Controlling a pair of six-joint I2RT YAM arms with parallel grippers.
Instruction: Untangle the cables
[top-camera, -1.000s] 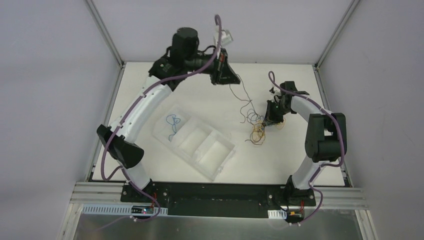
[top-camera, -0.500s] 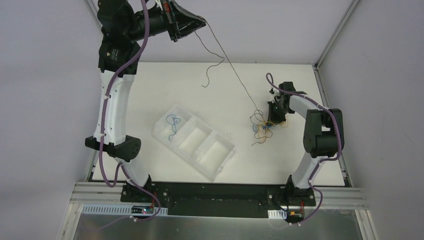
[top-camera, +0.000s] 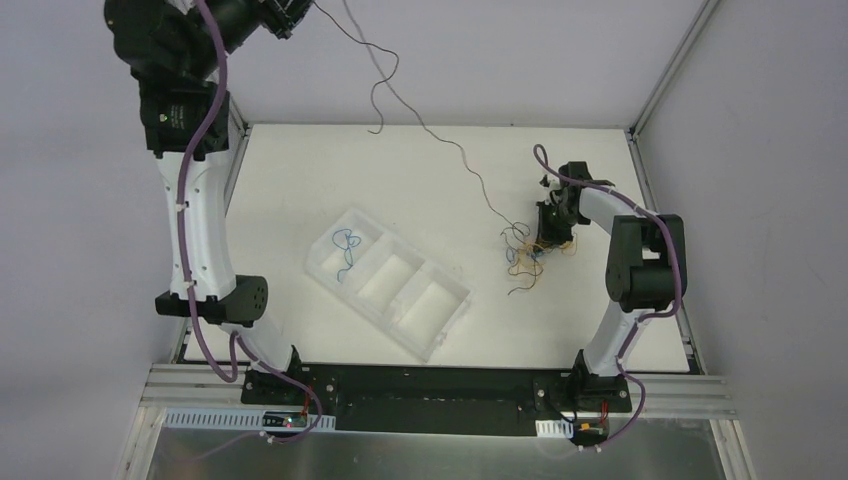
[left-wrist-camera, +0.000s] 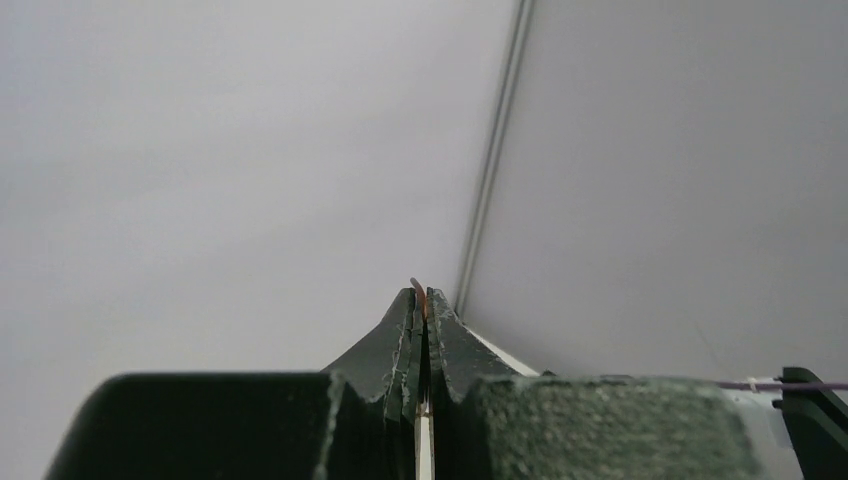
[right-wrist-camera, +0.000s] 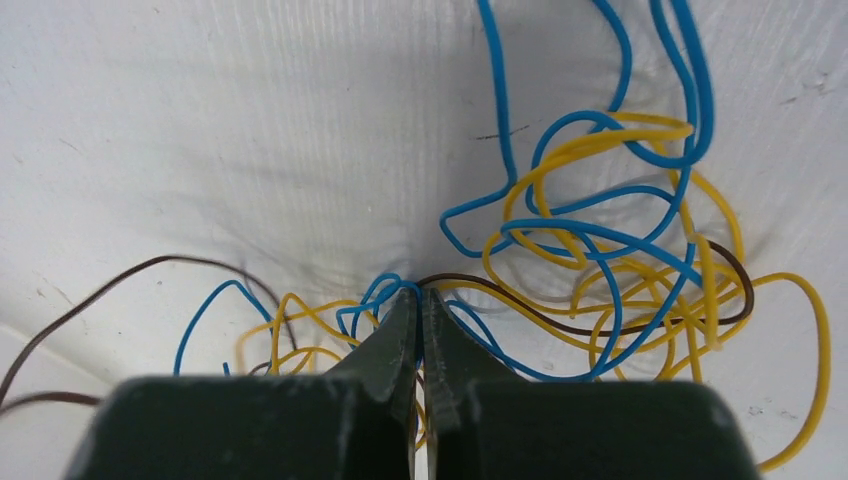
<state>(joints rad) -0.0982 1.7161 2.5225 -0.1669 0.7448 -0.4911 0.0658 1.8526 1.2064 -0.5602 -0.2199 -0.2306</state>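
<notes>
The cables form a tangle (top-camera: 525, 255) of blue, yellow and brown wires on the white table, right of centre. My right gripper (top-camera: 548, 238) is low over it. In the right wrist view that gripper (right-wrist-camera: 420, 297) is shut, pinching blue and brown strands of the tangle (right-wrist-camera: 600, 250). My left gripper (top-camera: 296, 10) is raised high at the top left, shut on a dark cable (top-camera: 440, 140) that runs in the air down to the tangle. In the left wrist view the left gripper (left-wrist-camera: 421, 300) is shut, with the cable's brown end (left-wrist-camera: 417, 286) poking out at the tips.
A clear three-compartment tray (top-camera: 440, 320) lies diagonally at the table's middle; a blue cable (top-camera: 345, 248) rests in its upper-left compartment. Grey enclosure walls and metal frame posts (top-camera: 665, 70) surround the table. The left wrist view faces a wall corner (left-wrist-camera: 490, 190).
My left arm has swung up and to the left, drawing the dark cable long and high out of the tangle. The tangle shrank slightly. The right gripper stayed on it.
</notes>
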